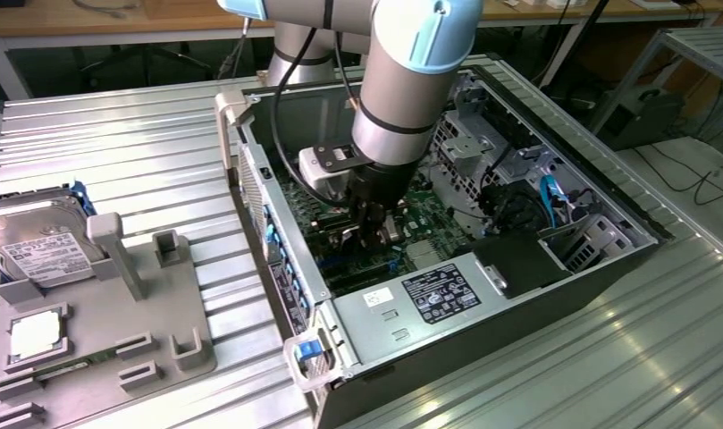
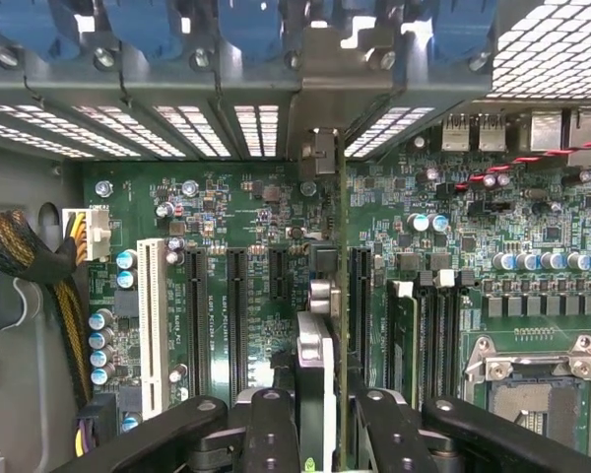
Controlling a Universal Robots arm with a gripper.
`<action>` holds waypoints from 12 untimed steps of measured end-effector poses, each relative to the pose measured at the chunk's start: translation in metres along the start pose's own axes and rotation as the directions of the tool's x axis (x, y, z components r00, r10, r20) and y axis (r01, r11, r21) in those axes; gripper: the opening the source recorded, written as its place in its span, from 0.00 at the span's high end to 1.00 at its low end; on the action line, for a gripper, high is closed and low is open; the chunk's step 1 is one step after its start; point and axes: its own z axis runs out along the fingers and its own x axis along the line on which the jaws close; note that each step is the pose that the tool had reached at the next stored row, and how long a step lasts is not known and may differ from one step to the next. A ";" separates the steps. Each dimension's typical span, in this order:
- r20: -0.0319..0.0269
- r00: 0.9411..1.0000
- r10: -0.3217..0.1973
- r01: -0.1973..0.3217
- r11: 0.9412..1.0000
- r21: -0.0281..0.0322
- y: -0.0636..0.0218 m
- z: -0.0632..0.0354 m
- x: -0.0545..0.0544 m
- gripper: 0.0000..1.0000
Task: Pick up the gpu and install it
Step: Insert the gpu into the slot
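Reaching down into the open PC case (image 1: 600, 192), the arm (image 1: 403, 80) has its gripper (image 1: 374, 234) low over the motherboard (image 1: 439, 228). In the wrist view the gripper (image 2: 327, 419) shows two black fingers (image 2: 268, 429) clamped on the gpu (image 2: 323, 325), one on each side of it. The card is seen edge-on, standing upright between them, a thin green edge and a silver metal part running away from the camera. Its far end with the bracket (image 2: 318, 153) reaches the rear wall of the case, where the slot covers (image 2: 187, 118) let light through. The card sits in line with one of the long black slots (image 2: 359, 296), between the other expansion slots (image 2: 236, 305) and the memory slots (image 2: 424, 335); whether it is fully seated there I cannot tell.

On the motherboard (image 2: 227, 207) a white slot (image 2: 151, 325) lies near a bundle of braided cables (image 2: 39, 266), and the empty CPU socket (image 2: 537, 389) sits at the other side.

In the exterior view the case lies on its side on a ribbed metal worktop (image 1: 135, 143), with the power supply (image 1: 439, 295) at its near end. Well apart, on the exterior view's left, a grey fixture (image 1: 111, 313) carries a hard drive (image 1: 33, 246) and a small square chip (image 1: 36, 332).
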 end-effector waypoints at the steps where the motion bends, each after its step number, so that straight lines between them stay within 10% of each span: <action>1: 0.001 1.000 0.000 0.000 1.000 0.000 0.0000 0.0003 0.000 0.72; 6: 0.001 1.000 0.000 0.000 1.000 0.001 0.0003 0.0004 0.000 0.72; 12: 0.001 1.000 -0.001 0.001 1.000 0.020 0.0025 0.0002 0.000 0.72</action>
